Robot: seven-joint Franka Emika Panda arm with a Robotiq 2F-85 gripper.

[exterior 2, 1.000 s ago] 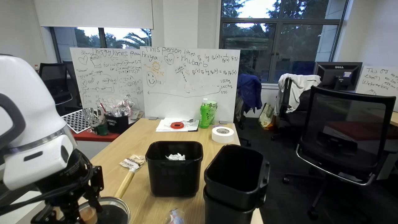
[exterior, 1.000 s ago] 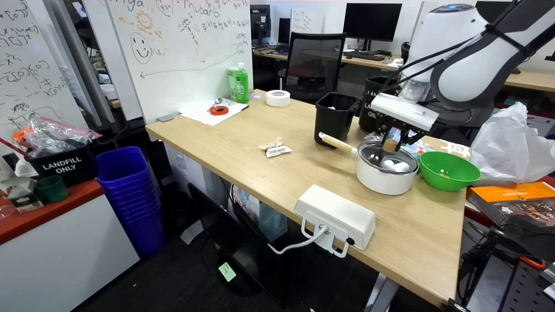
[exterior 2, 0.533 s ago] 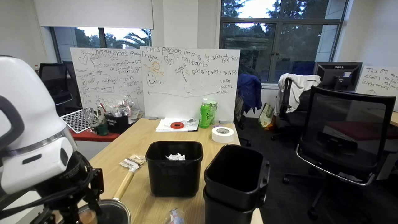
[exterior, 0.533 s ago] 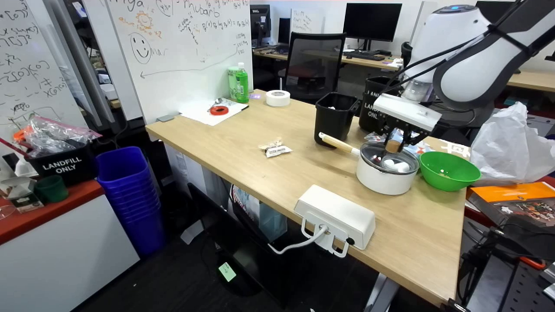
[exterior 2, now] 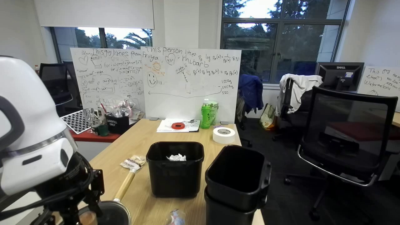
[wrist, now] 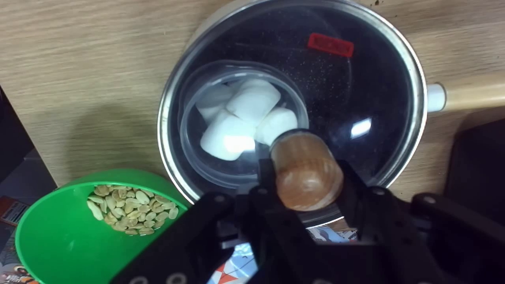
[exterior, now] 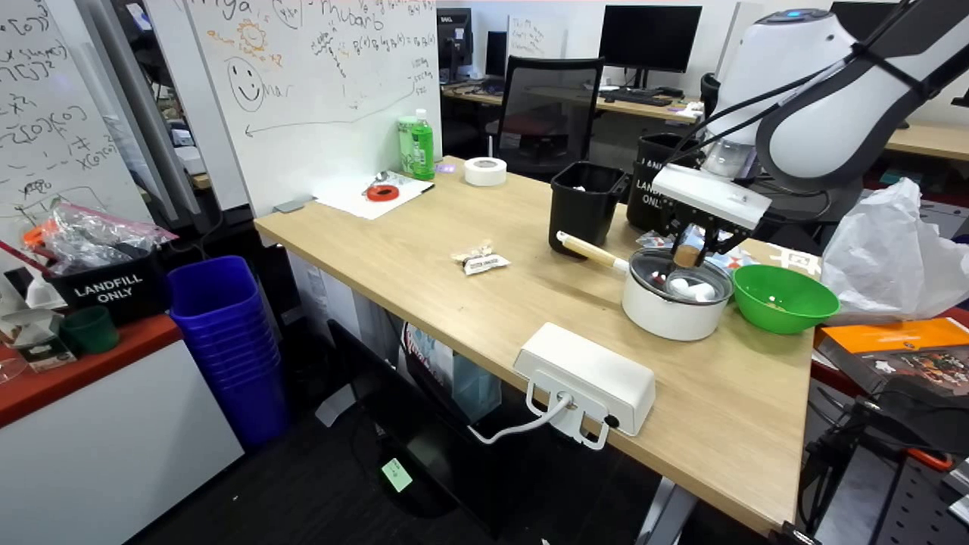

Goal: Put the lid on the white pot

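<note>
Movement of the lid (exterior: 652,275) had been all but finished: compared with a second ago, it was found slightly farther right in an exterior view, and over the last half second hardly any shift was shown. It was now laid across the mouth of the white pot (exterior: 671,319), right of centre, its metal rim (wrist: 419,79) roughly in line with the pot's own edge. By this the placing was judged to be done or very nearly so, with only the release and retreat left. Whether the rim was seated all the way round could not be told, as its lower edge in the wrist view was partly hidden behind the hand (wrist: 307,171).

The hand was pointed down over the lid, with the arm (exterior: 802,144) brought in from the upper right of the exterior frame. Its fingers (wrist: 267,173) were drawn in against both sides of the wooden knob (wrist: 309,181), parted only by its width, so the lid was held. Through the glass, white pieces (wrist: 236,126) were seen in a see-through tub (wrist: 184,136), left of centre in the wrist view. At lower left there, the green bowl (wrist: 63,244) was set just beside the pot on the table (wrist: 79,59); a straight upward retreat was judged safest, lest the bowl be brushed.
</note>
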